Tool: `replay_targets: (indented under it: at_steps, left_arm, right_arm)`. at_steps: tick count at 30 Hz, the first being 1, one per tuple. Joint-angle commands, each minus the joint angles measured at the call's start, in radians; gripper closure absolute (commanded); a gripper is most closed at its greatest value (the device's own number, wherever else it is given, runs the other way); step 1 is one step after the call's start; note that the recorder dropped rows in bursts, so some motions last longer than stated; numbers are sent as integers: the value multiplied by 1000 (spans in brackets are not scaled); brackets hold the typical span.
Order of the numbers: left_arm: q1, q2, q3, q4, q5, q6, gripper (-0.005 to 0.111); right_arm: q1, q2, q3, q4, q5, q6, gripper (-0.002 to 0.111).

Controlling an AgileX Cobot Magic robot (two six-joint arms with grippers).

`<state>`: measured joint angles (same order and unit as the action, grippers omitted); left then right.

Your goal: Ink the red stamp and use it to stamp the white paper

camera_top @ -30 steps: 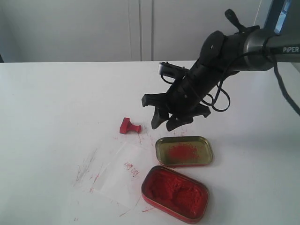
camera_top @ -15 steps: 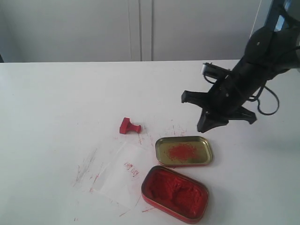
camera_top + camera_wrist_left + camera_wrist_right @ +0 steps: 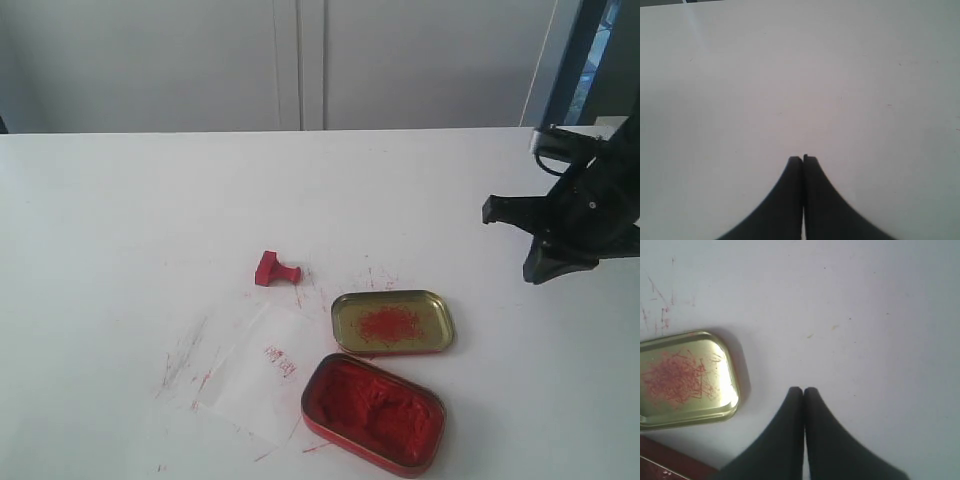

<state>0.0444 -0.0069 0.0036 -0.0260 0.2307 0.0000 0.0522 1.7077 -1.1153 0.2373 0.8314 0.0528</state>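
Observation:
The red stamp [image 3: 275,269] lies on its side on the white table, just beyond the white paper [image 3: 255,370], which carries red streaks and a small red imprint. My right gripper [image 3: 545,272] hangs shut and empty over the table's right side, well away from the stamp. In the right wrist view its closed fingertips [image 3: 803,390] hover over bare table beside the gold tin lid [image 3: 685,380]. My left gripper [image 3: 803,159] is shut with nothing in it over plain white table; it does not appear in the exterior view.
The open ink tin [image 3: 373,412] full of red ink sits at the front, right of the paper. Its gold lid [image 3: 392,322] with red smears lies just behind it. Red smudges [image 3: 375,278] mark the table near the lid.
My right arm has swung from above the lid and stamp area out to the right edge of the table. The stamp, paper and tins have stayed where they were.

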Motion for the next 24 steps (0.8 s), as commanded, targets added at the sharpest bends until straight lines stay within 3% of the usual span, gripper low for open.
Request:
replay_targets:
  at_steps: [1,15,24]
  left_arm:
    - [2,7,-4,2,1,0,107]
    - [2,7,-4,2,1,0,107]
    - [2,7,-4,2,1,0,107]
  right_arm:
    - [-6,-87,61,-60,-41,4,108]
    - [-4,-492,302,-103,-266,-53,108]
    - [-4,-772,410,-82,-289,-78,108]
